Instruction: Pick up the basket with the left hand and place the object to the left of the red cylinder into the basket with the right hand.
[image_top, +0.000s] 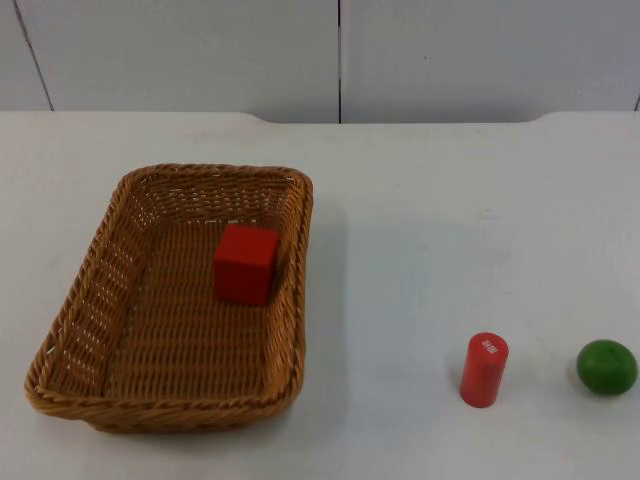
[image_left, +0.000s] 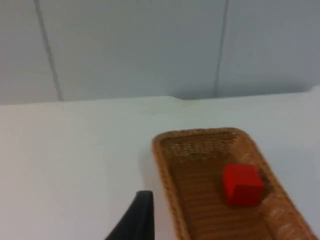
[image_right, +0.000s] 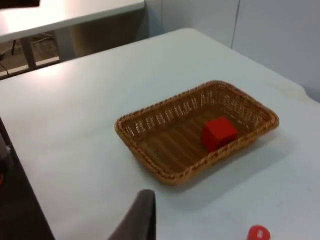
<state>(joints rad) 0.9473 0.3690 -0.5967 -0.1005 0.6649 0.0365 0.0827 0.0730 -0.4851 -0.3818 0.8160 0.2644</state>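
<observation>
**White table, basket set down with the cube in it**

White table (image_top: 420, 260) runs back to the grey partition wall (image_top: 180, 50). Toward its left edge sits the wicker basket (image_top: 90, 290), resting flat on the table. Inside it, near the far right corner, lies the red cube (image_top: 245, 263). Well apart, near the front right corner, the red cylinder (image_top: 484, 369) stands upright, with the green ball (image_top: 606, 367) just beside it on the right. Left gripper (image_left: 137, 220) hangs beside the basket, apart from it; right gripper (image_right: 137, 217) hangs off from basket and cube; whether either is open, I cannot tell
</observation>
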